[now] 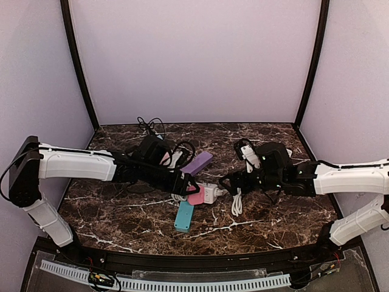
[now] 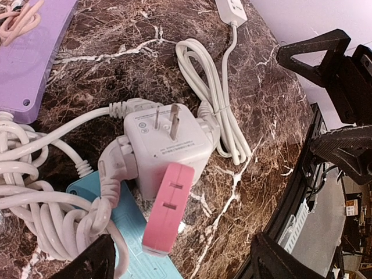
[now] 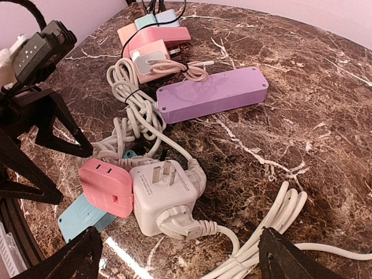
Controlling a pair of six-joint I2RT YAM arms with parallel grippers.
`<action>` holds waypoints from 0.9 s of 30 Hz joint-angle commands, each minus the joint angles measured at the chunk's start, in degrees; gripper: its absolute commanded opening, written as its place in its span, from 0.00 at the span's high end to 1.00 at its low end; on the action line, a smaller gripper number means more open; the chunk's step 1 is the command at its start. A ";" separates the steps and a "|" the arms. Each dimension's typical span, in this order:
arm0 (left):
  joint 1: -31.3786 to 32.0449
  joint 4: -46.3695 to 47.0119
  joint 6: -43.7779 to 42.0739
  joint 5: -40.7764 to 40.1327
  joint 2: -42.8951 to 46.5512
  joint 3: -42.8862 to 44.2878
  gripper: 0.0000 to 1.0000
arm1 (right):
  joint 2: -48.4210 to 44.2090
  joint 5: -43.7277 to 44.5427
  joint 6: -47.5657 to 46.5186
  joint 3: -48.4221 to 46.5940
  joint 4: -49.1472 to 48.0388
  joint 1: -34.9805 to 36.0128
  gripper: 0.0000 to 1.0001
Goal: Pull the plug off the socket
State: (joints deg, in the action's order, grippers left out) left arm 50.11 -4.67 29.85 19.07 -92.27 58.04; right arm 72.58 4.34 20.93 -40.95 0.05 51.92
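The marble table (image 1: 267,225) carries a purple strip (image 3: 212,93) beside tangled white cables (image 3: 131,110). The white cube socket (image 3: 163,195) sits mid-table, a pink plug (image 3: 107,186) against its side, seemingly seated. The left tool (image 1: 189,182) and right tool (image 1: 226,184) flank it, released, gripping nothing.

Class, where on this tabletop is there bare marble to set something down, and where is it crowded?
Bare marble lies along the near edge right of the blue power strip, and at the back beyond the purple strip. The middle is crowded with the white adapter, pink plug and coiled cables.
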 commanded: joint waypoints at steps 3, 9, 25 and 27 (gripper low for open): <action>-0.09 0.43 0.47 1.75 -1.17 1.28 0.20 | 0.32 0.30 0.28 0.05 -0.50 -0.07 0.08; -0.09 0.75 0.56 2.99 -2.79 2.53 0.20 | 0.24 0.10 0.08 -0.45 -0.51 -0.07 0.08; 1.52 2.27 -1.22 13.01 -2.77 4.29 0.20 | 0.72 1.02 4.48 -2.04 3.81 0.20 0.09; 1.76 2.44 -1.12 13.24 -2.82 4.24 0.20 | 0.70 1.58 6.83 -2.65 5.58 0.77 0.09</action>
State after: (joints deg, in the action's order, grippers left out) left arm 51.09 -2.98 29.61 29.23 -95.57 61.04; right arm 72.79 4.51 23.29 -41.50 2.02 51.94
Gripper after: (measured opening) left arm 0.801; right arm 0.909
